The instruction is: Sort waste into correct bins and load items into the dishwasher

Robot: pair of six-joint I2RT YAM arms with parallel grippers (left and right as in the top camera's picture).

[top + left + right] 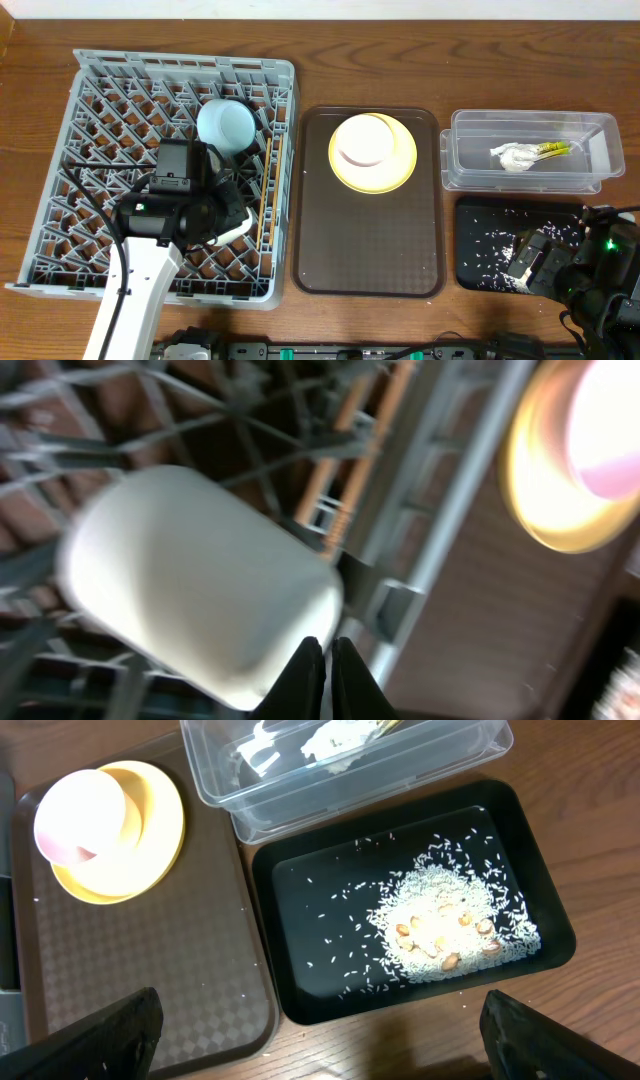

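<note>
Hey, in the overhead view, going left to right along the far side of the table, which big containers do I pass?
grey dish rack → brown serving tray → clear plastic tub

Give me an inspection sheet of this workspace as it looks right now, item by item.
Surface: wooden table.
Job's things: light-blue bowl and chopsticks in grey rack; cream bowl on yellow plate on brown tray; napkin and wrapper in clear tub; crumbs in black tray.
Clutter: nothing seen.
Grippers: left gripper shut, holding white cup, over rack beside light-blue bowl; right gripper open, by black tray.
Cables: black cable along left arm.
Surroundings: nothing seen.
</note>
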